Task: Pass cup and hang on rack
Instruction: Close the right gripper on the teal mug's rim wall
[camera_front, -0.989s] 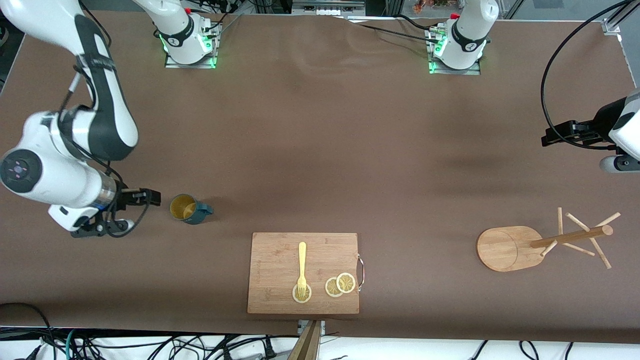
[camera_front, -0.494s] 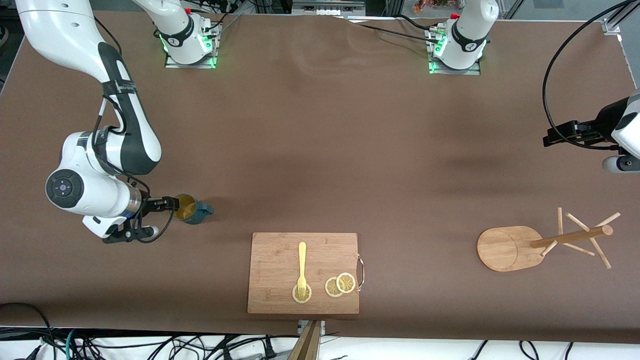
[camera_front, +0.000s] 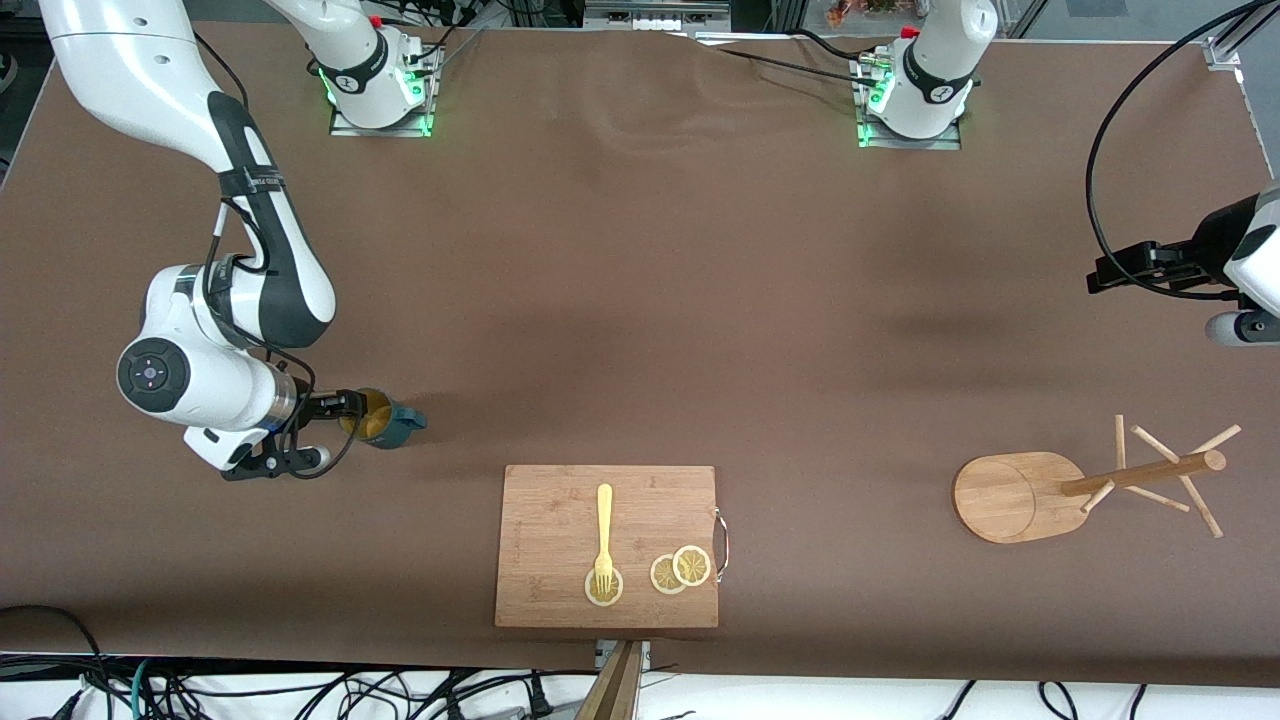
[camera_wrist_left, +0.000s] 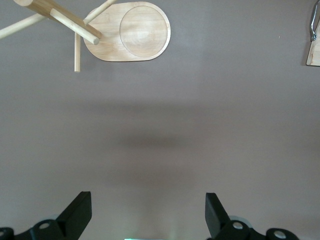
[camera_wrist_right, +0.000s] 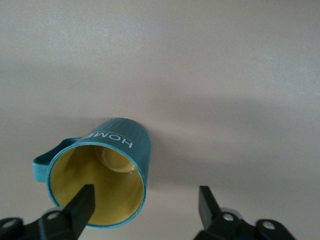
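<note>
The dark teal cup (camera_front: 392, 424) with a yellow inside stands on the table toward the right arm's end, its handle pointing away from that arm. My right gripper (camera_front: 352, 408) is at its rim and open. In the right wrist view one finger (camera_wrist_right: 82, 202) sits in the mouth of the cup (camera_wrist_right: 117, 145), the other outside, with the wall between them. The bamboo rack (camera_front: 1015, 497) stands toward the left arm's end. My left gripper (camera_front: 1100, 272) waits in the air over bare table beside the rack (camera_wrist_left: 131, 31), open and empty (camera_wrist_left: 148, 206).
A bamboo cutting board (camera_front: 606, 520) lies near the table's front edge, midway between the arms' ends. On it are a yellow fork (camera_front: 603, 530) and lemon slices (camera_front: 681, 570). Its handle corner (camera_wrist_left: 314, 50) shows in the left wrist view.
My right arm has come down toward the cup, bringing its gripper from above the cup to its rim, one finger now in the mouth. The left arm has not moved.
</note>
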